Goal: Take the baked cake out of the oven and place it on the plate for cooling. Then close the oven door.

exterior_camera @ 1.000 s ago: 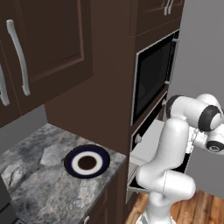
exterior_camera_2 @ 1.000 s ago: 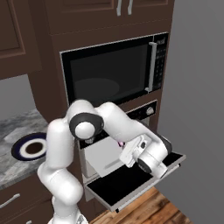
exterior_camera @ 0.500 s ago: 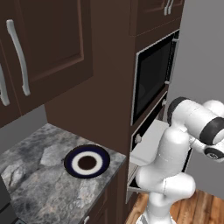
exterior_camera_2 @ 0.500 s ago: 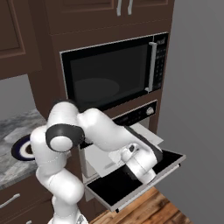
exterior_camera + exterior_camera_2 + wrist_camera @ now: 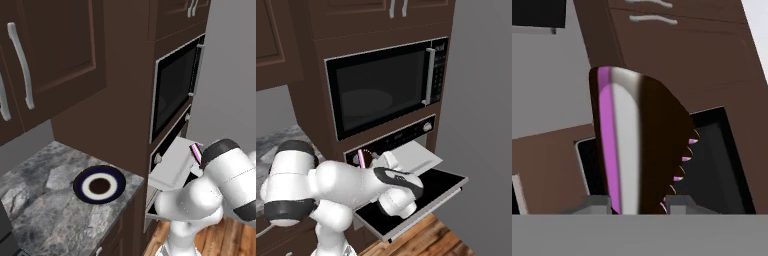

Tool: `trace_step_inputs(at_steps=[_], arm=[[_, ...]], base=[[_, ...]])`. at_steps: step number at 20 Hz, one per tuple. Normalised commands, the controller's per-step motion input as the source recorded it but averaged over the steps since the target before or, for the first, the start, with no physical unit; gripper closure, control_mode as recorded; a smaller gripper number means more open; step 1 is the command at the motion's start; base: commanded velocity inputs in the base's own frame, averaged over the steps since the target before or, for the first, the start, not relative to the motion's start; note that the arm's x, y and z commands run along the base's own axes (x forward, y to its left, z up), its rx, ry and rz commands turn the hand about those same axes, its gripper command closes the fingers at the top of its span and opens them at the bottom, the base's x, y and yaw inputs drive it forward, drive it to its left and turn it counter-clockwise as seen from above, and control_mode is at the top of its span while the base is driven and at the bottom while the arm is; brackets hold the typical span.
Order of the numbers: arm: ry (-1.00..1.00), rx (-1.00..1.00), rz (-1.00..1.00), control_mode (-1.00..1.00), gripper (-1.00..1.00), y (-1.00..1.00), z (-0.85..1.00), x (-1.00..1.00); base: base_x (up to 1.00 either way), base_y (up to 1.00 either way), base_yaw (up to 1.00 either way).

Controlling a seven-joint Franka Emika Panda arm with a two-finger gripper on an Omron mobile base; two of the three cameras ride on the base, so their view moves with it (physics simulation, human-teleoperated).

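We have the baked cake (image 5: 639, 145) pinched in the end effector (image 5: 637, 202), the wedge standing between the two finger tips with its pink and pale layers to one side and the dark brown body to the other. From the base cameras a sliver of it (image 5: 362, 158) peeks up above the arm, in front of the oven (image 5: 406, 134) and clear of its cavity. Below it the oven door (image 5: 426, 192) hangs dropped open, with the pale tray (image 5: 415, 156) drawn out over it. The plate (image 5: 99, 185) sits on the grey stone counter (image 5: 45, 210), well off to the left of the oven column. To do the carry well, we judge we should swing left with the wedge held steady, pass clear of the cabinet edge, lower over the plate's brown centre, and only then spread the fingers. The door is left for afterwards.
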Motion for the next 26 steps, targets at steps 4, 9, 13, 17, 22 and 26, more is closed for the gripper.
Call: trace_step_inputs(at_steps=[4,9,13,17,22,26], arm=[[-0.06,-0.05,-0.13,-1.00,1.00,0.53,0.17,-0.33],[0.02,-0.02,-0.05,-1.00,1.00,0.23,0.17,0.00],[0.04,0.00,-0.02,-1.00,1.00,0.09,0.20,0.00],[0.00,0.00,-0.05,-1.00,1.00,0.16,0.11,-0.02],[0.00,-0.06,-0.08,-1.00,1.00,0.56,-0.02,-0.07],[0.00,-0.16,-0.03,-1.00,1.00,0.67,-0.30,0.00]], base=[[0.00,0.00,0.00],[0.00,0.00,0.00],[0.00,0.00,0.00],[0.00,0.00,0.00],[0.00,0.00,0.00],[0.00,0.00,0.00]])
